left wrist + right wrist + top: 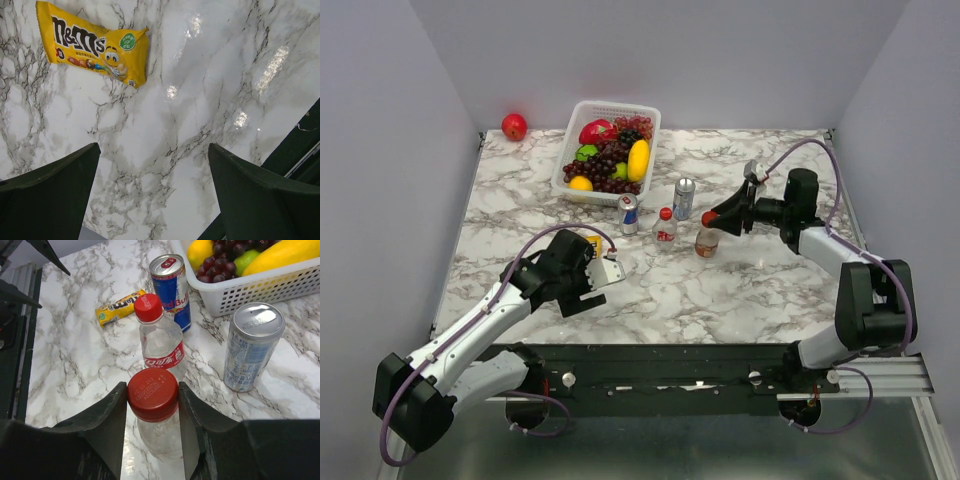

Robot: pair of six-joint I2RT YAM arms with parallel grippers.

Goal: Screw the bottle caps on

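A red bottle cap [152, 394] sits on top of a short clear bottle [162, 437], and my right gripper [152, 401] is shut on that cap, one finger pressed to each side. From above, this bottle [707, 242] stands right of centre under the right gripper [708, 218]. Just behind it stands a second short bottle [161, 345] with a red label and its own red cap [148, 307]; it is also in the top view [666, 228]. My left gripper [154, 150] hangs open over bare marble at the front left [610, 272], holding nothing.
A Red Bull can [172, 290] and a silver-blue can [252, 347] stand close behind the bottles. A white basket [605, 190] of fruit sits at the back. A yellow M&M's packet [95, 45] lies by the left gripper. A red apple [514, 126] rests at the far left corner.
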